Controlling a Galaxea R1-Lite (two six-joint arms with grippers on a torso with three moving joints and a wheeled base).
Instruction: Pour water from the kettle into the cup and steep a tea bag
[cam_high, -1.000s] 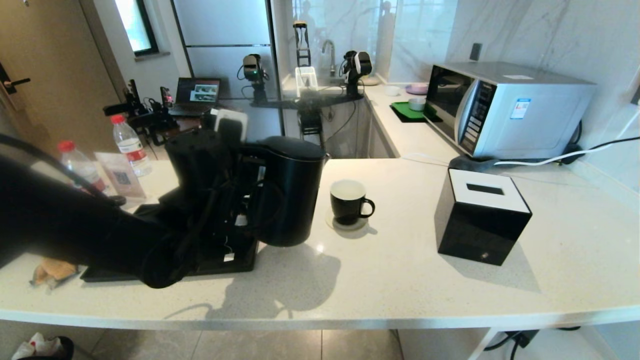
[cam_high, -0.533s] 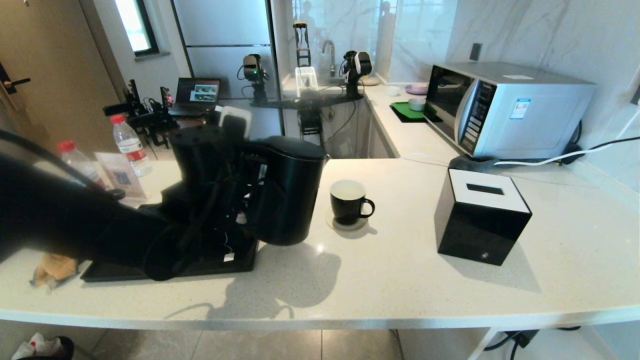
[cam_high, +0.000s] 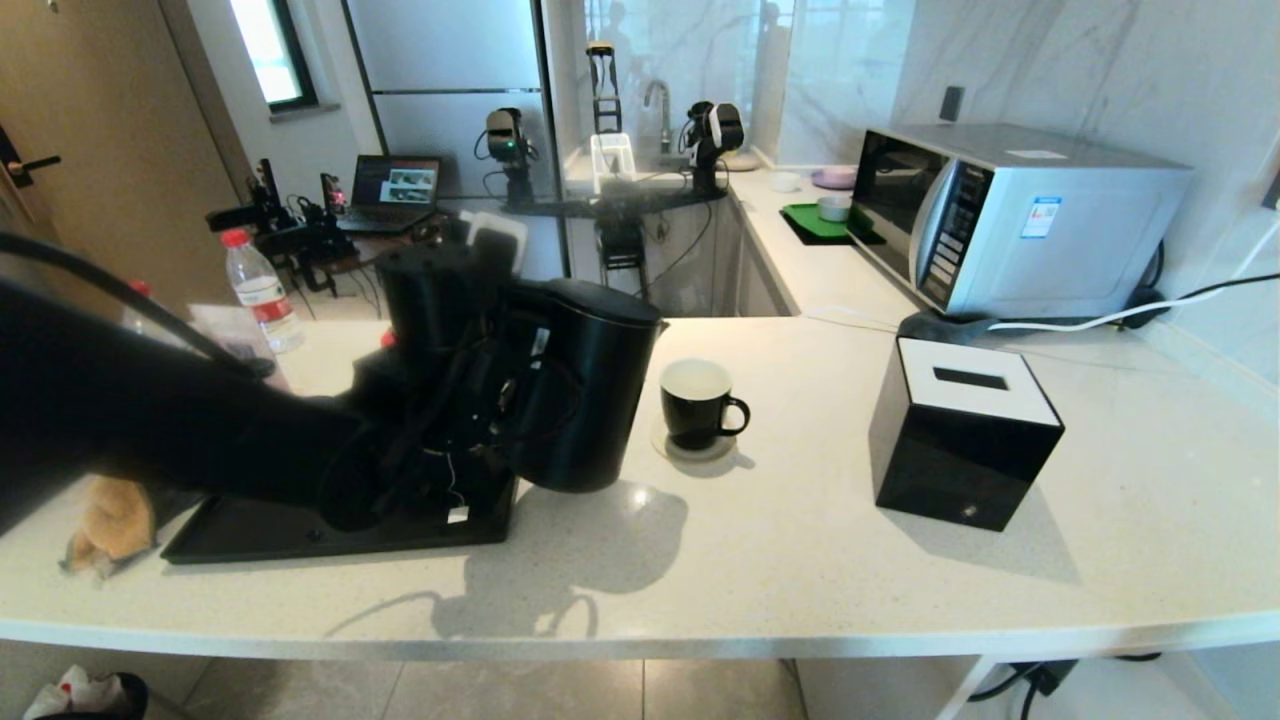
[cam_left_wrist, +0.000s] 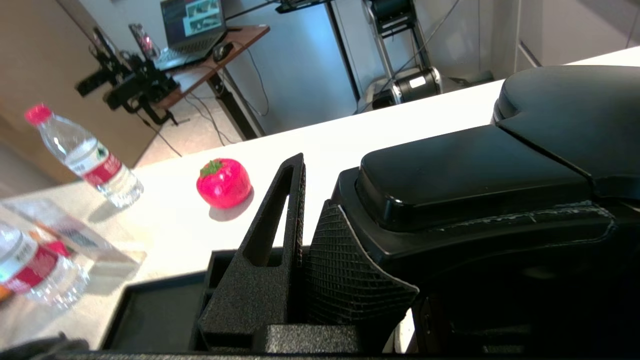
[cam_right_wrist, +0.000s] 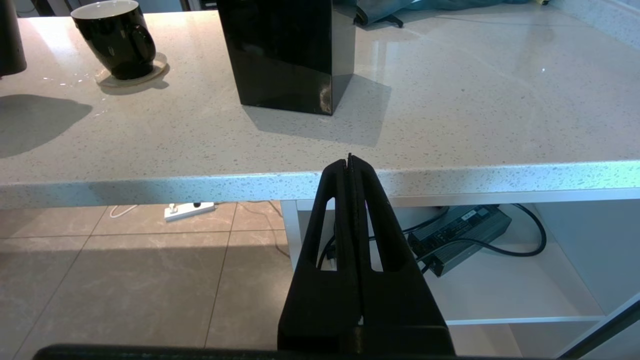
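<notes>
Kettle (cam_high: 585, 385) now lifted off tray (cam_high: 250, 528), shifted toward cup (cam_high: 697, 403), tipping slightly since a second ago. Left gripper (cam_left_wrist: 320, 235) clamped on kettle handle. Cup on coaster, just beside spout; pour looks imminent. Right gripper (cam_right_wrist: 350, 167) pinched closed, parked below counter edge.

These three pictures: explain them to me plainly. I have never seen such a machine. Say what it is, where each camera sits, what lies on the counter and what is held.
It is a two-armed robot. The wide picture comes from its head; the other two from cameras behind each pincer. The left pincer is clamped on the loop handle of the large matte black electric kettle, held above the white speckled counter and leaning toward the small black mug with white interior. Right of the mug stands a glossy black box with a white top; a shallow black tray lies under the arm. The right pincer hangs shut and empty below the counter edge.
</notes>
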